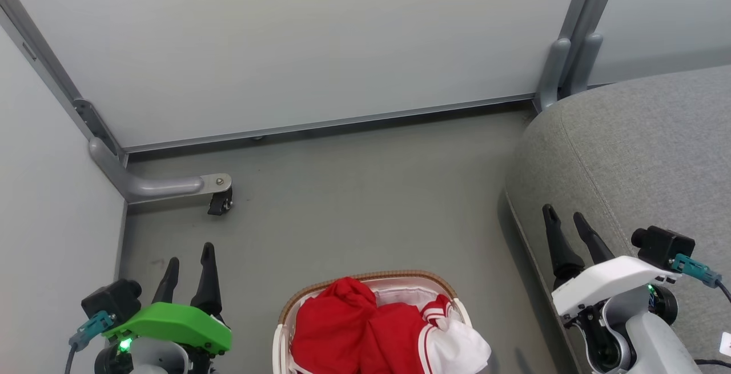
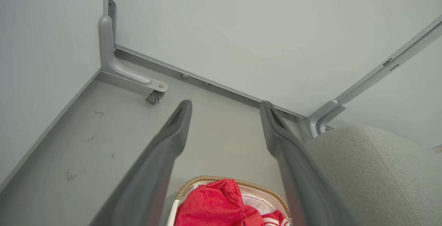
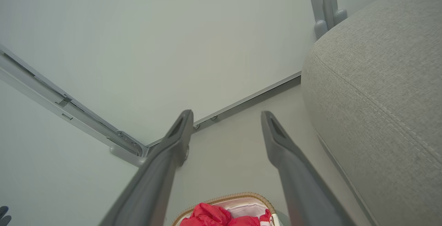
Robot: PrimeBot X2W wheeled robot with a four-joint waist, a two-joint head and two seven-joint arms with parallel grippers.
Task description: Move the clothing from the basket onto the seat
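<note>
Logging left end effector (image 1: 190,254) at 7 o'clock of head view: hovering over grey floor (image 1: 365,191), fingers standing apart, released, gripping nothing. Noting green cover (image 1: 171,322) just behind the fingers. Confirming in left wrist view: left end effector (image 2: 226,105) splaying wide, pointing toward 12 o'clock at the base of the wall panels (image 2: 241,29).

Logging right end effector (image 1: 564,212) at 4 o'clock of head view: likewise released, fingers apart, carrying nothing. Noting white cover (image 1: 605,282) behind the fingers. Seeing the tips overlapping the left edge of the seat (image 1: 645,151); not resolving whether touching. Confirming in right wrist view: right end effector (image 3: 227,114) gaping, with the seat (image 3: 380,81) rising at 3 o'clock.

Moving outward: finding the basket (image 1: 400,276) at 6 o'clock of head view, standing on the floor between both end effectors, apart from each, running off the bottom edge. Finding the clothing (image 1: 365,328) lying inside it, bunching red at the basket's 9 o'clock, with the white-panelled, striped piece drooping over the rim at 4 o'clock. Spotting the white liner (image 1: 400,294) peeking out at the basket's 12 o'clock. Placing the seat at 3 o'clock, just beside the basket.

Noting a caster (image 1: 220,202) at 9 o'clock, under a grey bracket (image 1: 160,187) at the panel corner.
</note>
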